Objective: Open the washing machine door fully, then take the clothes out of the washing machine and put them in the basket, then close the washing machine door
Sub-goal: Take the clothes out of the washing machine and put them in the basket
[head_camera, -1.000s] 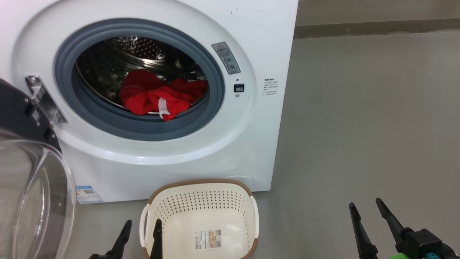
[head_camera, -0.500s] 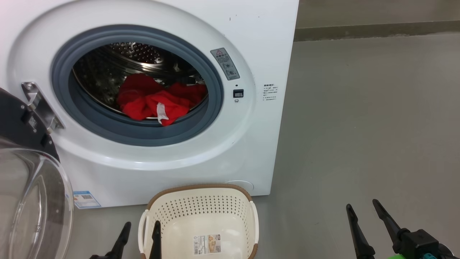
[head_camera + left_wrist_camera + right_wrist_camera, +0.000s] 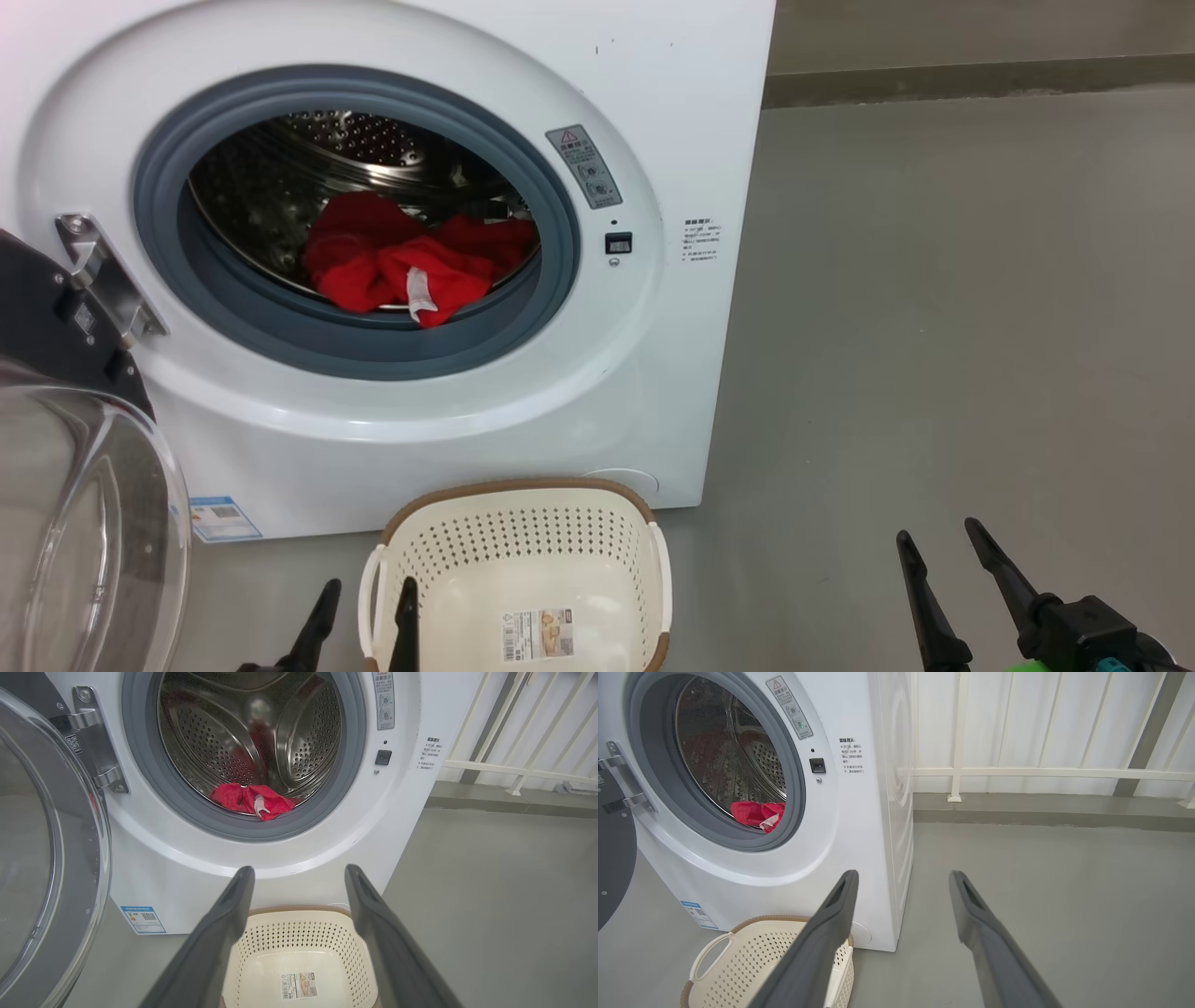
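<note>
Spreading away beneath and to the right of both pairs of fingers, the bare grey floor (image 3: 934, 280) is looking smooth and level, and a white railing (image 3: 1017, 772) is running across the back of the room beyond the right fingers.

The washing machine (image 3: 653, 112) is standing ahead of the fingers, straight beyond the left pair and up to the left of the right pair. The washing machine door (image 3: 46, 858) is hanging wide on its hinge (image 3: 98, 271), off to the left of the left fingers, so I am judging the opening step as done.

The basket (image 3: 523, 485) is sitting on the floor close in front of the machine's base. It is lying just below and between the left fingers in the left wrist view, holding nothing but a label (image 3: 537, 635).

The clothes (image 3: 401, 266) are lying in a red heap at the front of the drum (image 3: 210, 742), resting by the grey ring (image 3: 355, 350), above and beyond the left fingertips. The heap's long axis is running side to side across the opening.

The left gripper (image 3: 370, 583) is holding its fingers spread wide with nothing between them. The right gripper (image 3: 936, 530) is doing the same, well off to the right. The left arm is looking the nearer one, and I am judging that it is facing a reach up and forward into the drum mouth.
</note>
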Available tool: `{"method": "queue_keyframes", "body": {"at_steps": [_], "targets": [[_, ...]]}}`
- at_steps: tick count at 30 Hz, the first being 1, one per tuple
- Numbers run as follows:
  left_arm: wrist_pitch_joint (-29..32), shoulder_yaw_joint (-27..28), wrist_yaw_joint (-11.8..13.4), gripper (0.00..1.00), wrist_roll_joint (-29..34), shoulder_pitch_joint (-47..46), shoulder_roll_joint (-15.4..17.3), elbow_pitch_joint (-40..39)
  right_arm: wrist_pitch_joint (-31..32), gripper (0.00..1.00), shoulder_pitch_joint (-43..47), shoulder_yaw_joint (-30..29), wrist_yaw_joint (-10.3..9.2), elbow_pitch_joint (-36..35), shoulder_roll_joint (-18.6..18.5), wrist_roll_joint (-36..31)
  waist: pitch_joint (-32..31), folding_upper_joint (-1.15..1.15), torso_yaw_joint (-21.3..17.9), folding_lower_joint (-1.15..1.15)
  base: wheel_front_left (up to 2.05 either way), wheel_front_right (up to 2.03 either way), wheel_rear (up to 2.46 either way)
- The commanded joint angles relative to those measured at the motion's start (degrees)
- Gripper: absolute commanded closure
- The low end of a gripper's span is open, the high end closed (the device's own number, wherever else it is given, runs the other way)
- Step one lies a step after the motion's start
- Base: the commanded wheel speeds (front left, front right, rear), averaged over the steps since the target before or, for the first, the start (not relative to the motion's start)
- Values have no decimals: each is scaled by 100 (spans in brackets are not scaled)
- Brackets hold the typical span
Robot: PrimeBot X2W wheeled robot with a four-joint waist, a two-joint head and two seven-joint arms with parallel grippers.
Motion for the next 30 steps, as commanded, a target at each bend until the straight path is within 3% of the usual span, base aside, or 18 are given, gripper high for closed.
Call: {"method": "queue_keyframes", "body": {"at_steps": [1, 17, 30], "targets": [[-54, 158, 43, 0, -56, -284, 53, -112, -37, 0, -142, 134, 2, -114, -76, 88, 8, 0, -6, 0, 0, 0, 0], [-236, -25, 3, 0, -188, -853, -157, 240, -37, 0, -318, 117, 2, -290, -76, 12, 584, 0, -46, 0, 0, 0, 0], [-388, -156, -319, 0, -508, -3061, -358, 2248, -37, 0, -967, 180, 2, -581, -257, 91, 1872, 0, -328, 0, 0, 0, 0]]}}
